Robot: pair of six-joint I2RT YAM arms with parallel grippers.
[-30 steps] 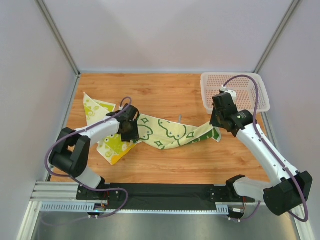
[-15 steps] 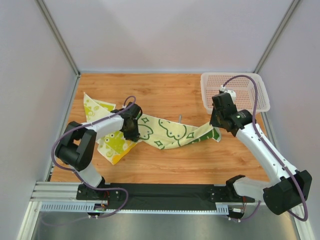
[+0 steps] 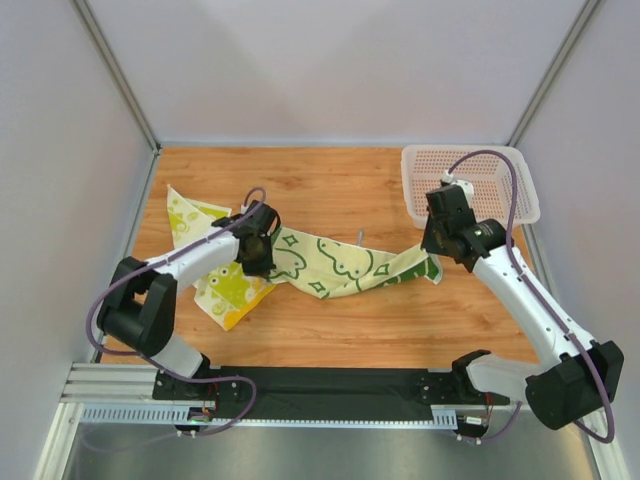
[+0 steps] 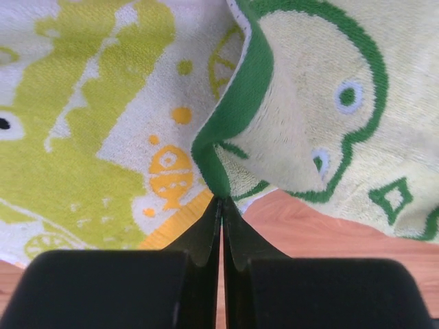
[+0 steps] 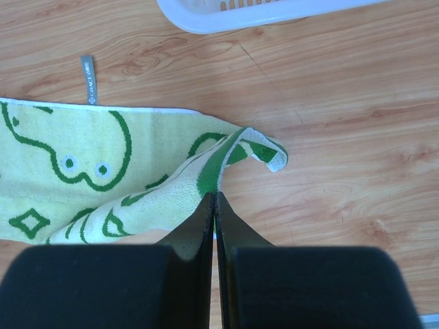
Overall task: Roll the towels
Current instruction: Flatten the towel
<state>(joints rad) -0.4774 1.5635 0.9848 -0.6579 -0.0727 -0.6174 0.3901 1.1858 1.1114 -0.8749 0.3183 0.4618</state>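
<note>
A pale yellow towel [image 3: 340,265] with dark green line drawings lies stretched across the middle of the table. My left gripper [image 3: 262,260] is shut on its folded green left edge [image 4: 226,147], the fingertips pinching the fold [image 4: 221,199]. At the towel's right corner [image 5: 260,149], my right gripper [image 3: 432,258] is shut on the cloth too, its tips meeting on the green stripe [image 5: 215,195]. A second towel [image 3: 225,290], cream with lime-green blobs and orange marks [image 4: 96,137], lies flat at the left, partly under the first.
A white perforated basket [image 3: 412,190] stands at the back right, its rim [image 5: 260,17] just beyond the right gripper. A small grey label [image 5: 86,70] sticks out from the stretched towel's far edge. Bare wood [image 3: 400,320] shows in front of the towels.
My left gripper has closed from open onto the towel's left edge and shifted slightly. The right gripper has stayed shut on the right corner without moving.
</note>
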